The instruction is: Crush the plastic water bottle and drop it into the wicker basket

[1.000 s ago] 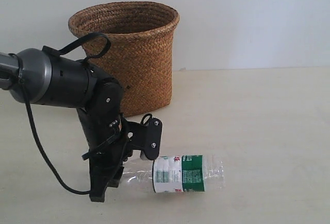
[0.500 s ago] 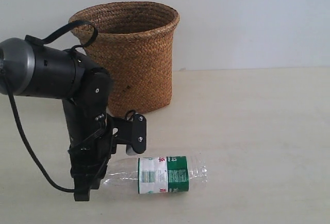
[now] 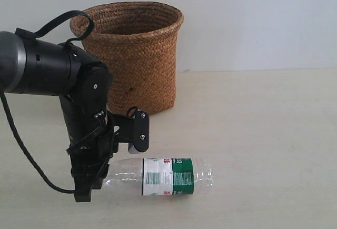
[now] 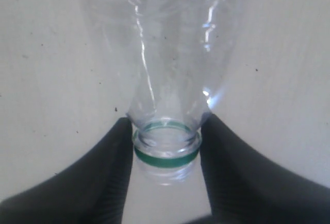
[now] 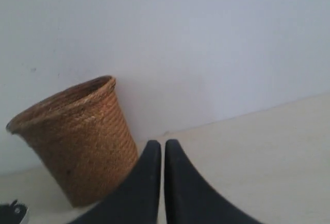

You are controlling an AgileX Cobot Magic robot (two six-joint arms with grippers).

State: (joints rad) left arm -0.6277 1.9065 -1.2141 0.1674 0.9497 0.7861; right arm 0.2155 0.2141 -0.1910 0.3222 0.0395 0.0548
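The left claw [image 4: 166, 134] grips the plastic water bottle [image 3: 168, 176] by its neck.
Bottle lies sideways, nearer than the wicker basket [image 3: 139, 55]; right claw [image 5: 163, 154] closed, empty.

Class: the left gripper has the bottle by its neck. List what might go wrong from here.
1. The left gripper pinches the plastic water bottle only at its neck, by the green ring; the long body could swing or slip free.
2. The wicker basket stands tall; a sideways bottle could catch its rim.
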